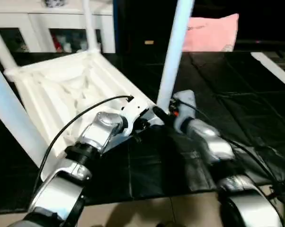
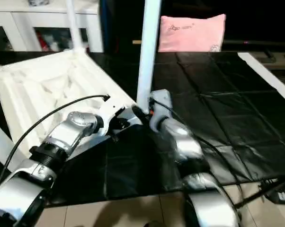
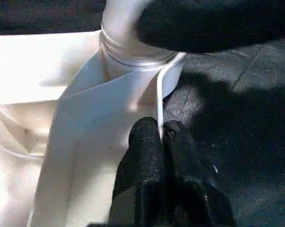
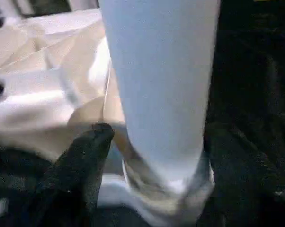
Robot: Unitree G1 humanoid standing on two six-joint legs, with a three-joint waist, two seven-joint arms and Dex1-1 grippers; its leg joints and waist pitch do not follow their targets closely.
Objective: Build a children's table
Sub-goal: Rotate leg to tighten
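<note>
So my left end effector [image 3: 160, 137] is pinched shut on the rim of the upside-down table top [image 1: 71, 90], near corner. Just right of it, the leg [image 1: 173, 52] stands upright in that corner's socket, my right end effector [image 4: 152, 142] spread around its base.

A black creased mat [image 2: 237, 123] covers the work table — on it the upturned white table [image 1: 62, 94] and, farther back, a pink pillow [image 2: 192, 32].

Upturned table top [image 1: 71, 90] lies left, pillow [image 1: 211, 33] behind, cabinet [image 1: 43, 28] beyond.
</note>
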